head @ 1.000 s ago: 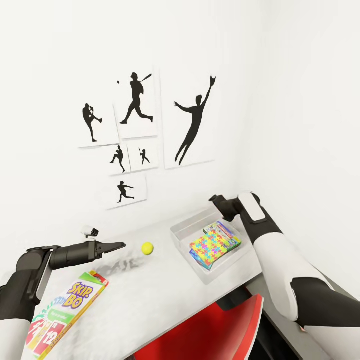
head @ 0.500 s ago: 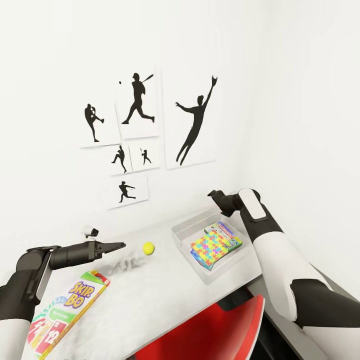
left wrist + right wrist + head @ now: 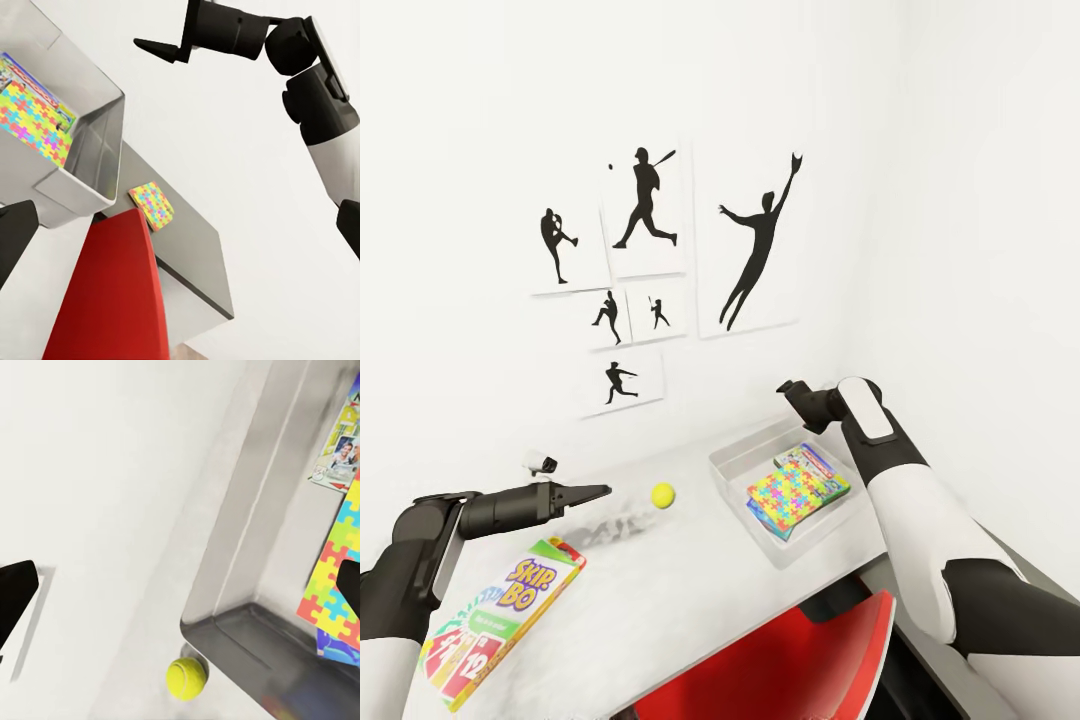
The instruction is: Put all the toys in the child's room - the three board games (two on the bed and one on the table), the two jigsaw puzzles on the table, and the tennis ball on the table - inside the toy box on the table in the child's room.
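The tennis ball (image 3: 662, 493) rests on the pale table (image 3: 660, 600), a short way ahead of my left gripper (image 3: 603, 490), which points at it, open and holding nothing. The SKIP-BO board game (image 3: 500, 620) lies flat near the table's front left. The grey toy box (image 3: 732, 462) stands at the right and holds a jigsaw puzzle (image 3: 797, 491) lying over a printed game box (image 3: 812, 459). My right gripper (image 3: 788, 388) hovers open above the box's far end. A second jigsaw puzzle (image 3: 152, 204) lies on a darker grey surface beyond the box.
A red chair (image 3: 790, 660) is tucked under the table's front edge. White walls close off the corner behind and to the right of the toy box. Baseball silhouette posters (image 3: 650, 250) hang on the back wall. A small white object (image 3: 540, 463) sits near the left arm.
The whole picture has shifted a little to the right, so the camera has moved. Both grippers keep their places in view, still open. Nothing was grasped or released.
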Motion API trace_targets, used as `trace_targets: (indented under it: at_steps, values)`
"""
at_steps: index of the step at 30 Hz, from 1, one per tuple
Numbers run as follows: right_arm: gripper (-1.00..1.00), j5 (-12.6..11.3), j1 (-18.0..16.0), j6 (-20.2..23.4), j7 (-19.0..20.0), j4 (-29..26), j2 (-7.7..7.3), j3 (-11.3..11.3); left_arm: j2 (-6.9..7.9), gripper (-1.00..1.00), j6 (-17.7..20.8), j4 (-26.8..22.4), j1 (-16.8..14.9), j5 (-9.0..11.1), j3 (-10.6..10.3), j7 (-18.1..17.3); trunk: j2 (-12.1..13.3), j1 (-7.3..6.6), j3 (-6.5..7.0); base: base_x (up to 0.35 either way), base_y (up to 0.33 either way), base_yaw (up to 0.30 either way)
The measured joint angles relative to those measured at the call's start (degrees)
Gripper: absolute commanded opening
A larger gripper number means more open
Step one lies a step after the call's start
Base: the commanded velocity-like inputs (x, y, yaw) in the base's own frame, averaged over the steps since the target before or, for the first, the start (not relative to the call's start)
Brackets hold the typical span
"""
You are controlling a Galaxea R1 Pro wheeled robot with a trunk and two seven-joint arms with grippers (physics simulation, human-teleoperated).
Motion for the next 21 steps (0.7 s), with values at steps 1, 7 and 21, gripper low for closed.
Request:
trace_targets:
  at_steps: [1, 7, 21]
  values:
    - [1.0, 0.0, 0.0, 0.0, 0.0, 0.0, 0.0, 0.0, 0.0, 1.0, 0.0, 0.0, 0.0, 0.0, 0.0, 0.0, 0.0, 0.0, 0.0, -0.003, 0.002, 0.0]
    - [1.0, 0.1, 0.0, 0.0, 0.1, 0.0, -0.04, 0.0, 0.0, 1.0, 0.0, 0.0, 0.0, 0.0, 0.0, 0.0, 0.0, 0.0, 0.0, -0.001, 0.0, 0.0]
    - [1.0, 0.2, 0.0, 0.0, 0.2, 0.0, -0.08, 0.0, 0.0, 1.0, 0.0, 0.0, 0.0, 0.0, 0.0, 0.0, 0.0, 0.02, 0.39, -0.095, 0.048, 0.17]
